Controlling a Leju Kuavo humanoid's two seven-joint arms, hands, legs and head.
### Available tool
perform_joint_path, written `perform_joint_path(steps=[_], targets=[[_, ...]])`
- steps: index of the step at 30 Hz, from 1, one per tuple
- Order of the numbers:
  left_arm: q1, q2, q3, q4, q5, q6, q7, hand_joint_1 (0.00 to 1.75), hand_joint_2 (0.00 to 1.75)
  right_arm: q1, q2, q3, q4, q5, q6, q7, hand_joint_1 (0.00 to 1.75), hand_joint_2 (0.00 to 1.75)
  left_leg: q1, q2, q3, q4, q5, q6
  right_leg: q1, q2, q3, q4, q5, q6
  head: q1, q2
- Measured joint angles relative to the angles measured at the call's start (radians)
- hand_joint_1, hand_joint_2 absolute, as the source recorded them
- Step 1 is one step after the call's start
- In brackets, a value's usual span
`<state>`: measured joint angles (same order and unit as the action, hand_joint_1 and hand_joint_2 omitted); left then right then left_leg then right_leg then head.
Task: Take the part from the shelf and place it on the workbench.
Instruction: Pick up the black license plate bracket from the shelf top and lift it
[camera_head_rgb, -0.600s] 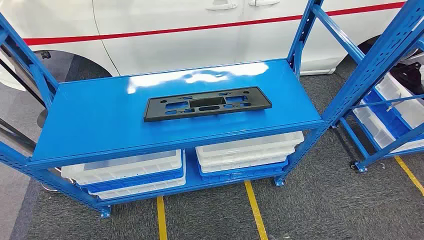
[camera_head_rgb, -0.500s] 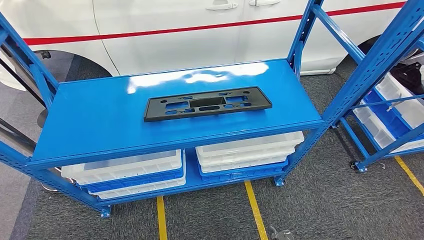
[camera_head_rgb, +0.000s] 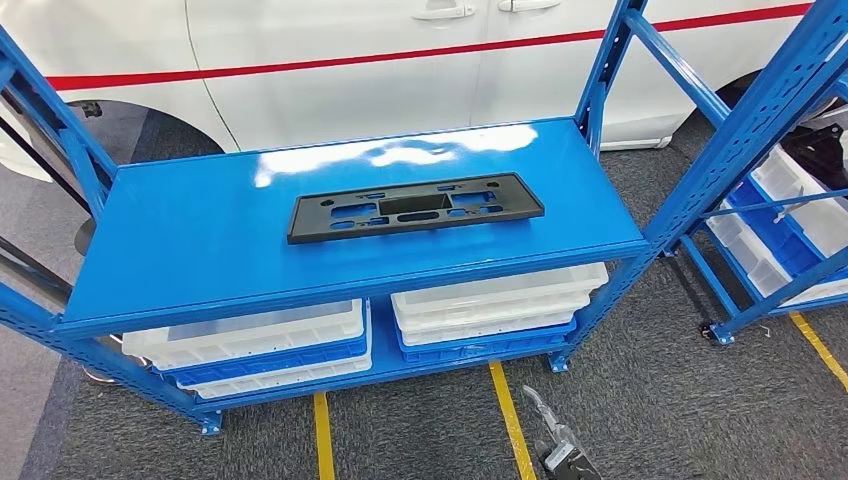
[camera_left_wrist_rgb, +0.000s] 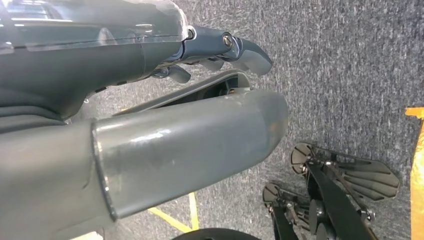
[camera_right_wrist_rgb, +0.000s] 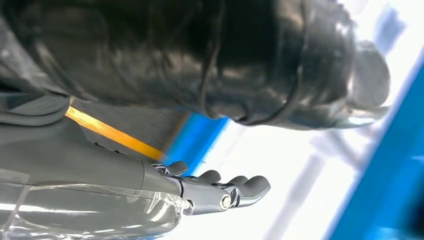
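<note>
Now risen into head view at 6 o'clock: right hand (camera_head_rgb: 560, 450), fingers apart, empty. Left hand (camera_left_wrist_rgb: 220, 50) likewise empty. Part (camera_head_rgb: 414, 208) flat on shelf (camera_head_rgb: 200, 250). Risk: striking shelf edge while reaching.

A long, flat, black plastic part (camera_head_rgb: 415, 208) with rectangular cut-outs and small holes is seen lying flat near the middle of the glossy blue metal shelf top (camera_head_rgb: 200, 240). Its long side is set roughly parallel to the shelf's front edge, tilted slightly.
</note>
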<state>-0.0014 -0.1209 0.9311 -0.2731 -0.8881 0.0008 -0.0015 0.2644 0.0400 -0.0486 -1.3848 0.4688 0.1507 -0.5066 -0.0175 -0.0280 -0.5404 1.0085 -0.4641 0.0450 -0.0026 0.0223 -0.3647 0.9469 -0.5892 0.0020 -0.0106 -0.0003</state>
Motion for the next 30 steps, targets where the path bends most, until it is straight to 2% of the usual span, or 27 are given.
perform_joint_path(steps=[12,16,22,30], targets=[[-0.026,-0.014,0.126,0.024,-0.128,-0.001,0.014,0.0,0.0,0.031,-0.125,0.227,-0.343,-0.047,-0.021,-0.086,0.0,0.0,0.0,0.0,0.0,0.0,0.0,0.0,0.0,0.0,0.0,0.0,0.0,0.0,0.0,0.0],[-0.036,-0.016,0.163,0.032,-0.191,-0.008,0.015,0.0,0.0,-0.014,-0.145,0.298,-0.423,-0.056,-0.028,-0.091,0.0,0.0,0.0,0.0,0.0,0.0,0.0,0.0,0.001,0.0,0.0,0.001,0.0,0.0,0.0,0.0],[-0.046,-0.016,0.195,0.038,-0.258,-0.023,0.014,0.0,0.0,-0.177,-0.134,0.382,-0.417,-0.016,-0.04,-0.041,0.0,0.0,0.0,0.0,0.0,0.0,0.002,0.0,0.001,-0.001,0.0,0.002,0.001,0.0,0.0,0.0],[-0.053,-0.01,0.222,0.038,-0.28,-0.041,0.013,0.0,0.0,-0.399,-0.055,0.49,-0.307,0.047,-0.064,0.041,0.0,0.0,0.0,-0.001,0.0,0.0,0.002,-0.001,0.001,-0.002,0.0,0.003,0.001,0.0,0.0,0.0]])
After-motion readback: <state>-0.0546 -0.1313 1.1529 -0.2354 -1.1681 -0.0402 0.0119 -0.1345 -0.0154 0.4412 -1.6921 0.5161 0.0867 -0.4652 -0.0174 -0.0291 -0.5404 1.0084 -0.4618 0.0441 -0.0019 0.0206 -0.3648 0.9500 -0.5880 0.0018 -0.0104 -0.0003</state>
